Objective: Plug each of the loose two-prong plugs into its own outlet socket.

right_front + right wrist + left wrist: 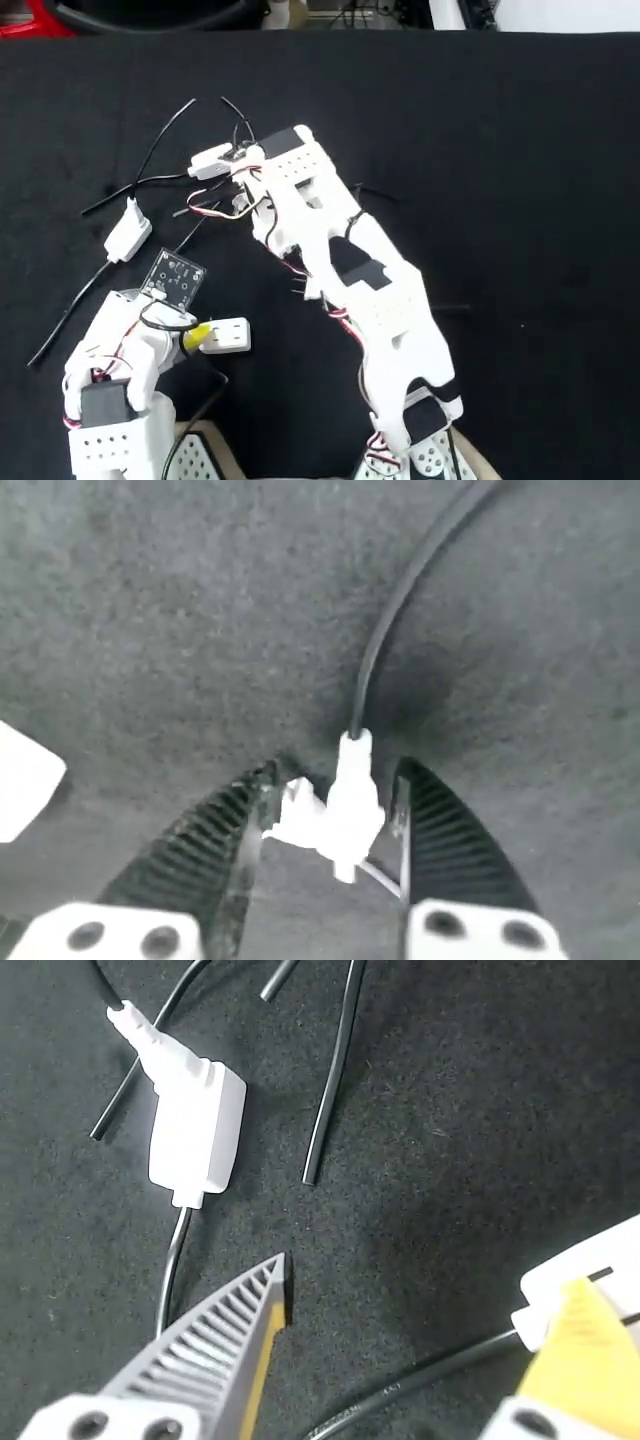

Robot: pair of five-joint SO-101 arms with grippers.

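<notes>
High view: outlet socket lies free, lower left; a push may slide it. Left wrist view: left tool spread open, plug seated in a socket upper left. Right wrist view: right tool closes on a small plug at centre; it could twist.

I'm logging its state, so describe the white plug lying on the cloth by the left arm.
The plug, seated in a socket, forms with it a white, blocky piece of smooth-looking plastic with a tapered neck at one end. Black cable leaves both ends. It lies flat on the black cloth, prongs out of sight. The open left gripper is close by but apart from it.
</notes>
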